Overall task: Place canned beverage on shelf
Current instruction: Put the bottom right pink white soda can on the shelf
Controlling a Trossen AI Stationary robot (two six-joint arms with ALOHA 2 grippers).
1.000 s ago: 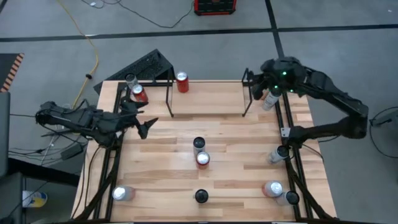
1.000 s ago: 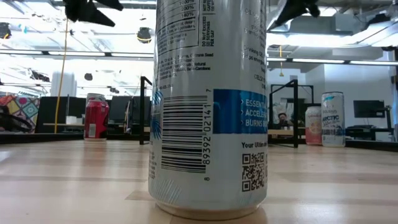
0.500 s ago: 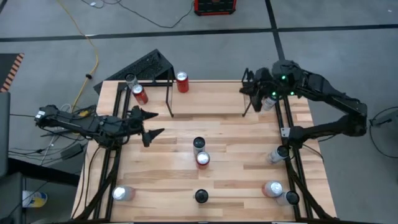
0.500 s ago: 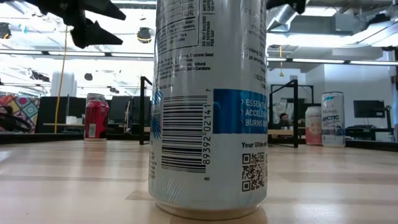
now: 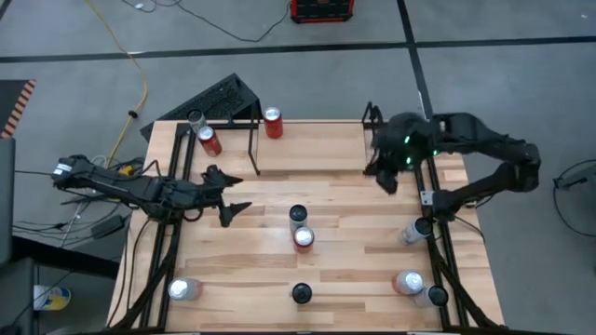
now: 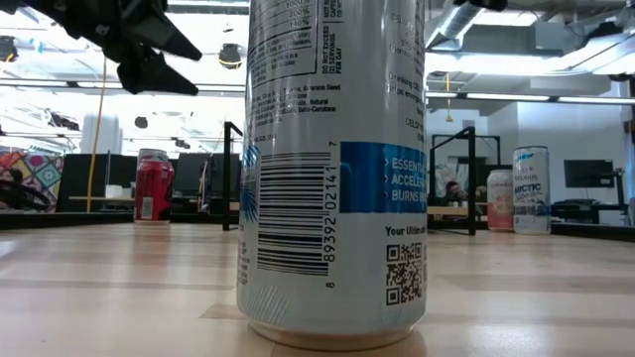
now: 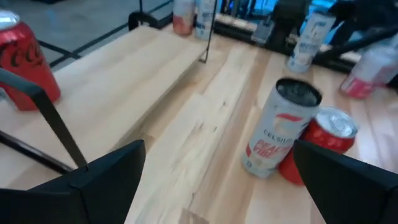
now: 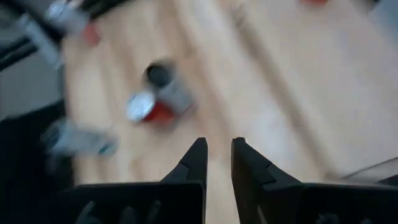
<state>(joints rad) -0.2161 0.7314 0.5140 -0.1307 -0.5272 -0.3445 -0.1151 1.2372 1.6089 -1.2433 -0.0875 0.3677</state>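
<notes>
Two canned beverages stand together at the middle of the pale wooden table (image 5: 345,270): a white-and-silver can with a dark top (image 5: 297,216) and, touching it on the near side, a red can with a silver lid (image 5: 304,238). My left wrist view shows both (image 7: 281,127) (image 7: 317,143) ahead, right of centre.

The low wooden shelf with thin black metal end frames runs along the far edge. At its left end I see a silver can (image 5: 195,119) and a red can standing upright (image 5: 209,141); another red can (image 5: 272,123) stands just right of them. The shelf's right end is covered by my right arm from above. The low view shows a white can (image 6: 531,188) and a pinkish can (image 6: 499,198) there, far right.

The left gripper (image 5: 228,194) hangs over the table's left half, just left of the centre pair, its fingers spread wide and empty. The right gripper (image 5: 382,177) hangs near the shelf's right post. In its wrist view (image 8: 217,146) the fingers are barely parted, with nothing between them, and the picture is smeared.

In the low view, a silver barcode can (image 6: 332,169) right at the lens blocks the middle, its top cut off. More cans stand along the near and right edges (image 5: 183,289) (image 5: 408,282).
</notes>
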